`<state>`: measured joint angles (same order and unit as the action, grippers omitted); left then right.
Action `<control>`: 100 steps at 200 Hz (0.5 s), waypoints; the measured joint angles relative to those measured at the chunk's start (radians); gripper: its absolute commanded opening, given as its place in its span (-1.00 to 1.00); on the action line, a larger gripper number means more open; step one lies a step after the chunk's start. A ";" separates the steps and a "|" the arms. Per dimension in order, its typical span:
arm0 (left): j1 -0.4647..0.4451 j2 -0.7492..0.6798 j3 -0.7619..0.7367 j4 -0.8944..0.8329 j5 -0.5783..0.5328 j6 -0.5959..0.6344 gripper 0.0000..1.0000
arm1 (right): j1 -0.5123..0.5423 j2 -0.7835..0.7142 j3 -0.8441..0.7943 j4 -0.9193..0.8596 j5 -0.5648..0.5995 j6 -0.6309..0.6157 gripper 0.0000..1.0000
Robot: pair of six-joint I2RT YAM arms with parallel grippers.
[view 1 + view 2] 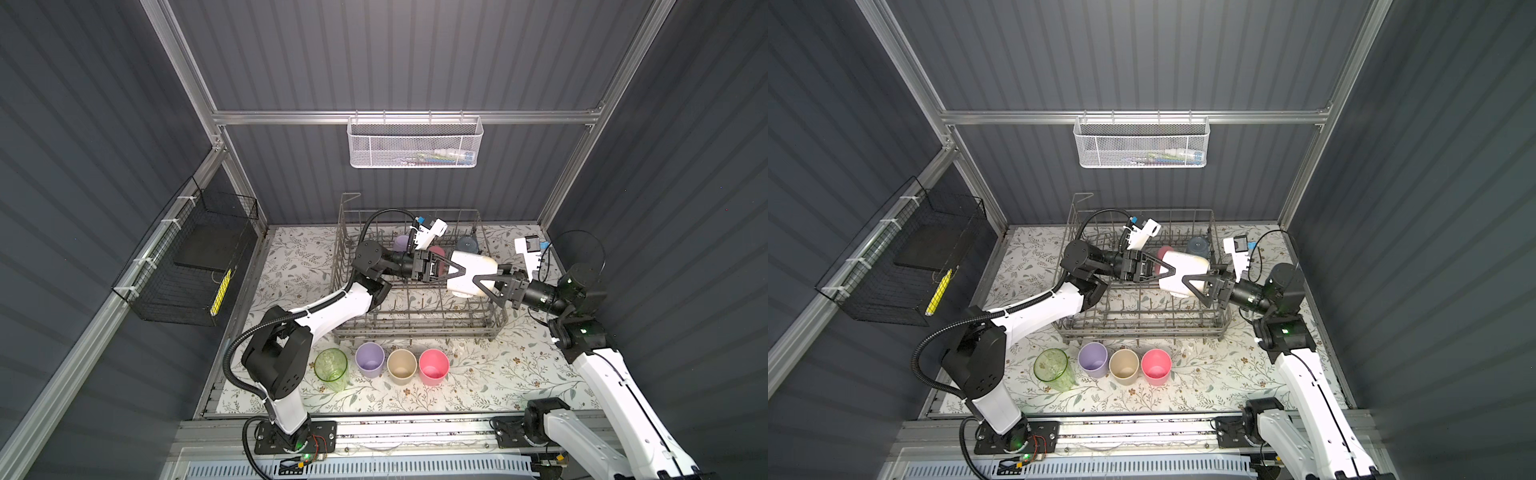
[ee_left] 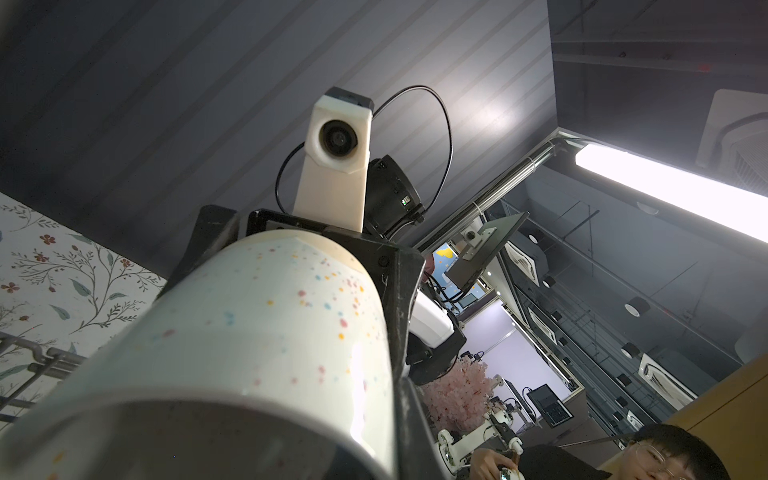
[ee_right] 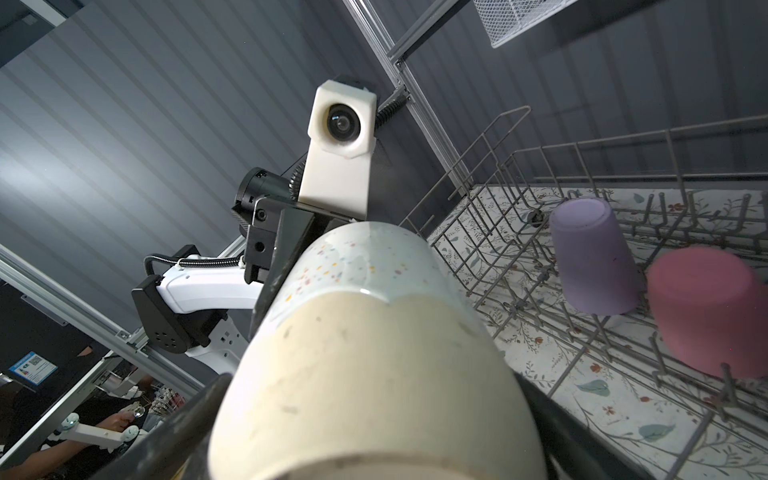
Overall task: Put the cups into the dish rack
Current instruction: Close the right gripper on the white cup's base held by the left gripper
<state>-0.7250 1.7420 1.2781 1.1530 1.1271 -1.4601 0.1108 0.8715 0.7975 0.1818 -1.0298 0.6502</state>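
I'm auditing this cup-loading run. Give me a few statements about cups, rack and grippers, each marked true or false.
Four cups stand upright on the table in front of the dish rack. True: clear green cup, table's lilac cup, beige cup, pink cup.
The speckled cream cup stands upright. False: it lies sideways over the rack, between the left gripper and right gripper.
The rack's lilac cup sits mouth down. True.
The clear green cup is in the rack. False: it stands at the table row's left end.
The right gripper is shut. False: its jaws stand wide around the cream cup.
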 measured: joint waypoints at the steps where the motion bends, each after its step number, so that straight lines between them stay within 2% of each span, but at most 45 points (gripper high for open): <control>1: 0.000 0.000 0.000 0.000 0.000 0.000 -1.00 | 0.000 0.000 0.000 0.000 0.000 0.000 0.98; 100: 0.000 0.032 0.010 0.034 0.011 -0.037 -1.00 | 0.043 0.039 0.000 -0.005 0.025 -0.006 0.95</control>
<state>-0.7250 1.7737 1.2881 1.1866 1.1381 -1.4971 0.1543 0.9100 0.7975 0.1768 -1.0050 0.6441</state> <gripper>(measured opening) 0.109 0.979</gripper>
